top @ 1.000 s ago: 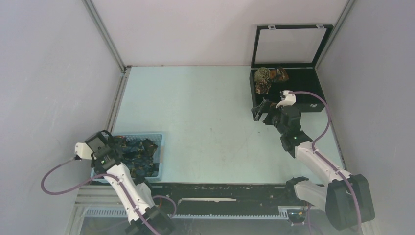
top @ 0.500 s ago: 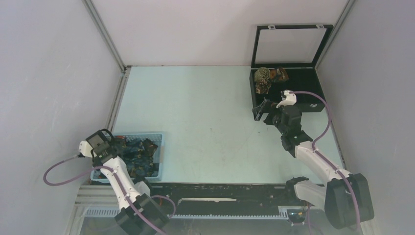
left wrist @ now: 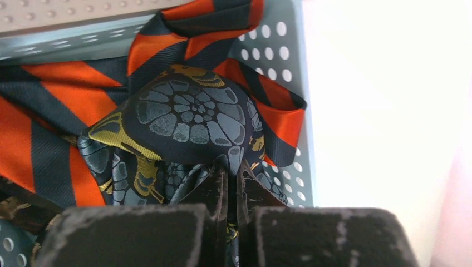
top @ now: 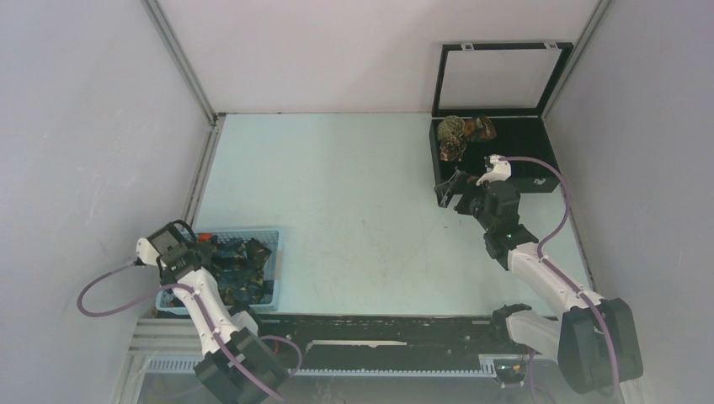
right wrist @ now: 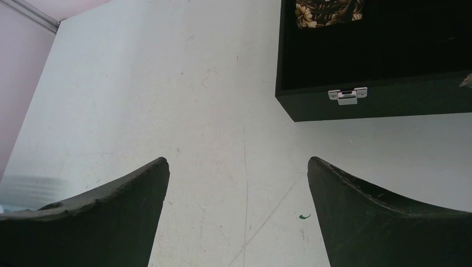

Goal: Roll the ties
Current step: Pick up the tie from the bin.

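Several ties (top: 240,265) lie tangled in a light blue perforated basket (top: 275,252) at the front left. My left gripper (top: 205,244) reaches into it. In the left wrist view the left gripper (left wrist: 232,172) is shut on a fold of the dark navy tie (left wrist: 189,114), which has grey-blue and yellow motifs. An orange and black striped tie (left wrist: 61,94) lies around and under it. My right gripper (top: 446,190) hangs open over the bare table beside the black box, and the right gripper (right wrist: 238,167) has nothing between its fingers.
A black box (top: 539,181) with its lid raised stands at the back right. It holds rolled ties (top: 455,139) in its left end, one of which (right wrist: 328,11) shows in the right wrist view. The box's front wall and latch (right wrist: 347,95) are close ahead of the right fingers.
The left gripper has gone from open to shut on the navy tie in the basket, and its arm shifted slightly. The right arm has barely moved.
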`<state>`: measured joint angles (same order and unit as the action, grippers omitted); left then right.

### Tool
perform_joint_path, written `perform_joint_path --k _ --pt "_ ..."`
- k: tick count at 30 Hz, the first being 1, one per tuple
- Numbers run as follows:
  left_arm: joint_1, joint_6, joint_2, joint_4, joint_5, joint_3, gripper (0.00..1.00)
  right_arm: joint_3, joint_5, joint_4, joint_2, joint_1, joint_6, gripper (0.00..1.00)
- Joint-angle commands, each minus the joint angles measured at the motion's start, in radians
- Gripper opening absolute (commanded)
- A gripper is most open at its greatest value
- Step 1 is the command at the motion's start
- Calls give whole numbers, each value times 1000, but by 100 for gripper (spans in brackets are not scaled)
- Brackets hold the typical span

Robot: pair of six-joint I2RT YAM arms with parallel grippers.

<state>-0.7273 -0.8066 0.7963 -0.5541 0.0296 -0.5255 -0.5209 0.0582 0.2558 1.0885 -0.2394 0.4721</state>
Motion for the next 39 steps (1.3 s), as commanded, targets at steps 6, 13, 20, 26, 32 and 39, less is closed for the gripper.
perform_joint_path --k 6,13,20,26,32,39 --pt "-8 -4 -123 8 -113 -149 0 -38 5 20 1 5 11 95" --pt "57 -71 -139 -36 -201 -327 0 -39 8 23 2 5 11 95" --pt "249 -86 -93 -35 -175 -568 0 -39 9 23 1 5 10 95" --pt "386 -105 -30 0 -206 -733 0 -38 12 22 1 6 10 95" --pt "534 -98 77 28 -275 -862 0 -38 12 20 0 9 10 95" --pt "749 -55 188 33 -265 -941 0 -37 12 18 -1 9 11 95"
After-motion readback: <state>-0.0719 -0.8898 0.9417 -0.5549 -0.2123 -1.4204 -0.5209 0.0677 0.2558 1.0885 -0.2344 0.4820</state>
